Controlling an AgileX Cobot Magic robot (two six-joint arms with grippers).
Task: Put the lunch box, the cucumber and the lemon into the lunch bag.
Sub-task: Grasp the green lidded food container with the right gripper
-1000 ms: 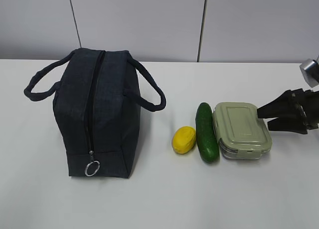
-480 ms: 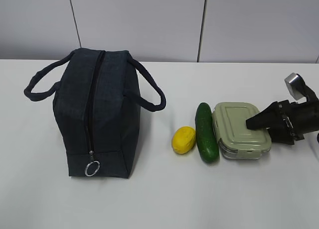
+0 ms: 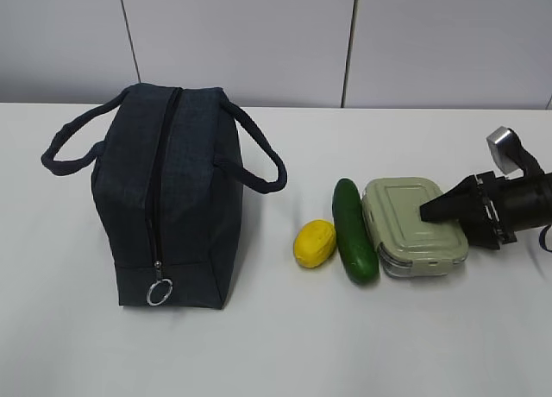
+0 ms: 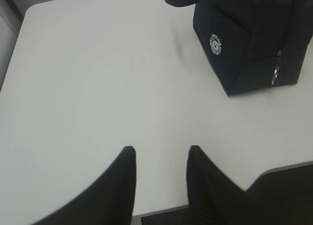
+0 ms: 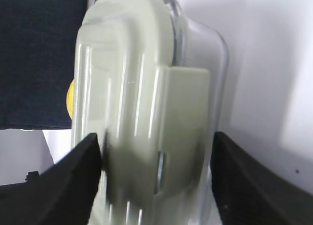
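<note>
Straddling the lunch box (image 5: 142,112), the right tool (image 5: 156,176) gapes wide, a detail the exterior view hides.

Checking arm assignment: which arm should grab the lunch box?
Right. The right gripper already straddles the lunch box, one finger on each side of it in its wrist view. The left gripper hovers open over bare table, beyond the bag from the box.
</note>
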